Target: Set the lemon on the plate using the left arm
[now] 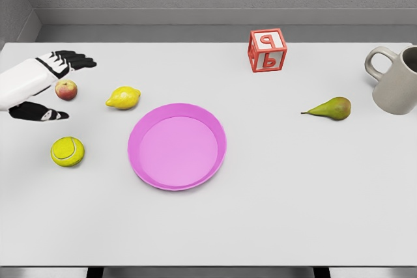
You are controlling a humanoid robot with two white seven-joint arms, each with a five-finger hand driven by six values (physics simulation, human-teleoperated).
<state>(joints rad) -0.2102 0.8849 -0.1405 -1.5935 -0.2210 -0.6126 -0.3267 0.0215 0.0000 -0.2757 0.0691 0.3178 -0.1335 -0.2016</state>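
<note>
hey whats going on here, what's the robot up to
The robot's left hand is at the table's left edge with fingers spread, holding nothing, an apple between fingers and thumb. The lemon lies just right of the hand, untouched, up-left of the empty pink plate. A tennis ball, pear, letter block and mug also sit on the table. No right arm shows.

Only the red-and-white letter block (267, 50) carries any marking. Its top face shows a red character like a "P", and its front face shows one resembling a "b".
</note>
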